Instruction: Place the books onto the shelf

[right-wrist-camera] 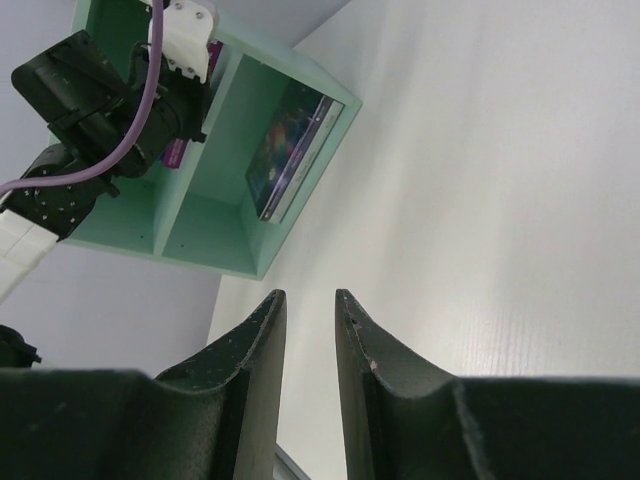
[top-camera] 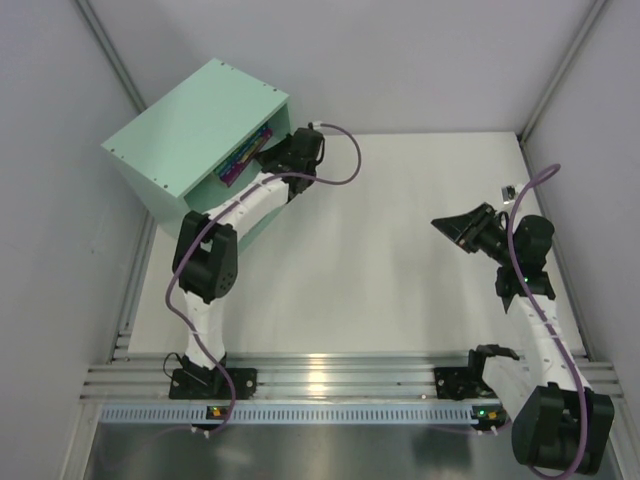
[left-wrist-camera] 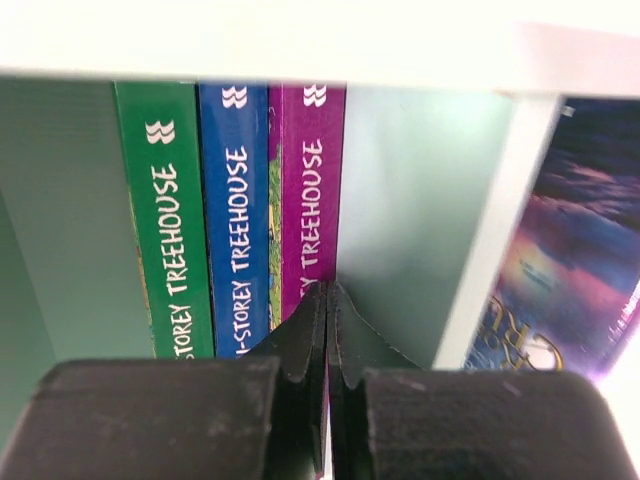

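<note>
We judge the thin magenta paperback [left-wrist-camera: 312,190] in the mint-green wooden shelf [left-wrist-camera: 420,200] light, bendy, probably best nudged spine-on; left pincer [left-wrist-camera: 327,292] pressed together, right pincer [right-wrist-camera: 309,298] slightly spread, empty.

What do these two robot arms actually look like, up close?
Both the left arm and right arm are white tubes joined by chunky black joints, each trailed by a looping purple cable. Each ends in a matte black gripper with two pointed wedge-shaped fingers.
</note>
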